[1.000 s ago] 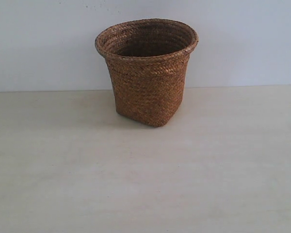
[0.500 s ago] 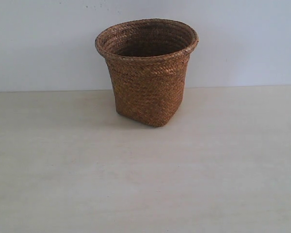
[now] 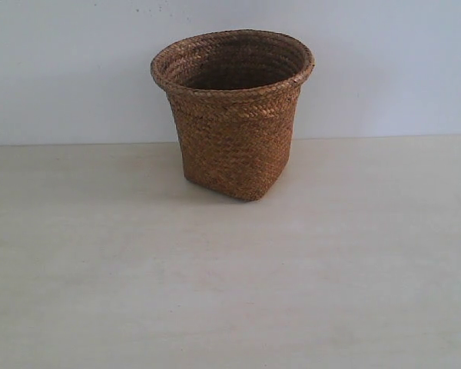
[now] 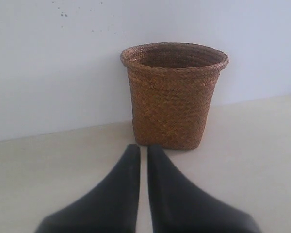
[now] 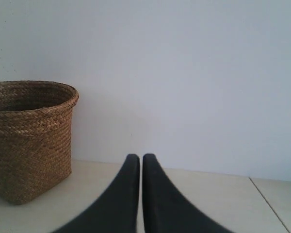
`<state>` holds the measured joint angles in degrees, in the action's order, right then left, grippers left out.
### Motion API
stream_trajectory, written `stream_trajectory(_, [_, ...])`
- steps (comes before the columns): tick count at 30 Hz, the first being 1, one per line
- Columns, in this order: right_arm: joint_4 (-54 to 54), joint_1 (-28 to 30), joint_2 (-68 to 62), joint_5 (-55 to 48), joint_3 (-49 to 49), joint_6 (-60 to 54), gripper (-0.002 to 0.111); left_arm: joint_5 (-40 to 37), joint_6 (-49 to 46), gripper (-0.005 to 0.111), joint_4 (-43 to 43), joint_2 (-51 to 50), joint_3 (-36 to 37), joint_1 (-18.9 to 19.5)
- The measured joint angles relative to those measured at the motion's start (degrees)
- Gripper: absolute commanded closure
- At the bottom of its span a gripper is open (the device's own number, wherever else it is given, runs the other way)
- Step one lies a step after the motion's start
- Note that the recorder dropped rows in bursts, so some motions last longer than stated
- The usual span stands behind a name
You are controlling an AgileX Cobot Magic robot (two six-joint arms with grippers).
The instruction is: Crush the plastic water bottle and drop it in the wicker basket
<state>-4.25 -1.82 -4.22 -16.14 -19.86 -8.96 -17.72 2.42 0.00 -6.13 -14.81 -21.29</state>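
The brown wicker basket (image 3: 234,115) stands upright on the pale table near the back wall. It also shows in the left wrist view as the basket (image 4: 173,94) straight beyond my left gripper (image 4: 143,148), whose black fingers are shut with nothing between them. In the right wrist view the basket (image 5: 29,138) stands off to one side of my right gripper (image 5: 140,158), which is shut and empty too. The plastic water bottle is out of view in every frame. Neither gripper appears in the exterior view.
A plain white wall (image 3: 384,69) runs behind the basket. The light table top (image 3: 230,292) spreads out in front of it. A seam in the table (image 5: 269,204) shows in the right wrist view.
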Motion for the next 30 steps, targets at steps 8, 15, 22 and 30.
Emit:
stream_trajectory(8, [0.0, 0.0, 0.0, 0.0, 0.0, 0.0, 0.108, 0.1, 0.0, 0.102, 0.0, 0.0, 0.0, 0.0])
stream_trajectory(15, [0.0, 0.0, 0.0, 0.0, 0.0, 0.0, 0.108, 0.1, 0.0, 0.102, 0.0, 0.0, 0.0, 0.0])
stream_trajectory(22, [-0.1, 0.0, 0.0, 0.0, 0.0, 0.0, 0.108, 1.1, -2.4, 0.102, 0.0, 0.8, 2.7, 0.3])
stream_trajectory(30, [-0.1, 0.0, 0.0, 0.0, 0.0, 0.0, 0.108, 1.4, -2.4, 0.102, -0.7, 5.7, 8.7, 7.7])
